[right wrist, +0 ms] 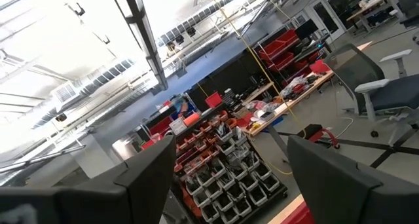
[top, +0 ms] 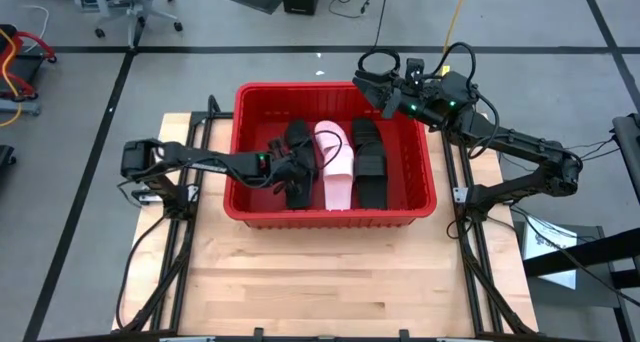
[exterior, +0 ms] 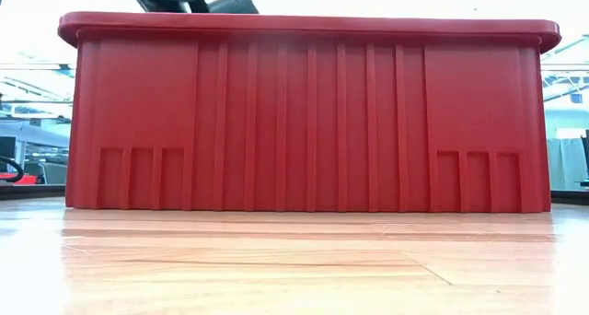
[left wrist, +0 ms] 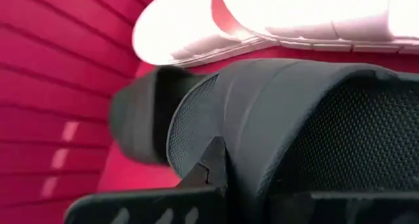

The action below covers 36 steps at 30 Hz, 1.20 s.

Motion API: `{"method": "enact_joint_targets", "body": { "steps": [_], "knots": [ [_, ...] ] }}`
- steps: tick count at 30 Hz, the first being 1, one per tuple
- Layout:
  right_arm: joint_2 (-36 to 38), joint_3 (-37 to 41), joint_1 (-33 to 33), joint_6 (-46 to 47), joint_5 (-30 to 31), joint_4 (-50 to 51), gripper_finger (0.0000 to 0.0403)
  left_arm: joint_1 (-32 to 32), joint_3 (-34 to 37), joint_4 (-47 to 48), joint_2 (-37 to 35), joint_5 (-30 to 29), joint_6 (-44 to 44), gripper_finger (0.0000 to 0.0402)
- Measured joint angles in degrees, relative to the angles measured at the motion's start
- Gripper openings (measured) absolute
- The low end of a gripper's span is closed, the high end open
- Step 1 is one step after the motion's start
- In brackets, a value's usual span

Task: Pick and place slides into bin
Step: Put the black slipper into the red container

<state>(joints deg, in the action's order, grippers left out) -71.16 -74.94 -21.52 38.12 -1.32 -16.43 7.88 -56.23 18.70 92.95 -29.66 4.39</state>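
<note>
While the near wall of the bin [exterior: 304, 112] fills the low view, a plain ribbed red face with a rolled rim standing on the wooden table [top: 330, 282], nothing is printed or moulded there that can be read. From above, the bin sits toward the far half of the table, between the two arms.

Inside it lie the slides. A black slide [top: 297, 162] lies left of centre, a pale pink slide [top: 335, 162] just beside it in the middle, and another black slide [top: 367, 162] on the right of that one, all pointing near to far. More black ones may lie under or beside these; the count cannot be told.

Reaching in over the left wall, the left gripper [top: 283, 168] is down at the left black slide. The left wrist view shows that slide's wide, textured strap [left wrist: 294, 132] close up, the pale slide [left wrist: 275, 18] beyond it, and the red wall [left wrist: 59, 86] alongside. No brand mark shows on the strap. These fingers are shut.

Farther off, the right gripper [top: 375, 90] hangs above the far right corner of the bin, its fingers [right wrist: 154, 178] apart and holding nothing. Its wrist camera looks into a workshop with racks of red bins [right wrist: 222, 158]; no writing there is legible.
</note>
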Motion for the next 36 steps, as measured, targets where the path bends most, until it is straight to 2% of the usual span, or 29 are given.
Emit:
{"method": "enact_joint_targets", "body": {
  "steps": [6,15,20,27,36],
  "knots": [
    [0.0,0.0,0.56,0.24,0.25,0.02,0.0281,0.51,-1.56,-1.79,6.02,1.21,-0.12,0.0017],
    [0.0,0.0,2.73,0.07,1.49,0.89,0.0281,0.86,-3.68,-2.32,7.19,-0.55,-0.42,0.0007],
    [-0.04,0.0,2.86,0.05,1.57,2.31,0.0281,1.15,-3.77,-2.69,7.21,-0.17,-0.13,0.0032],
    [-0.03,0.0,2.89,-1.24,1.73,2.19,0.0281,1.42,-3.84,-3.38,7.21,6.8,1.58,0.0068],
    [-0.02,0.0,2.89,-1.74,1.73,2.19,0.0281,0.99,-3.88,-0.75,6.28,8.92,0.41,0.0156]
  ]
}}
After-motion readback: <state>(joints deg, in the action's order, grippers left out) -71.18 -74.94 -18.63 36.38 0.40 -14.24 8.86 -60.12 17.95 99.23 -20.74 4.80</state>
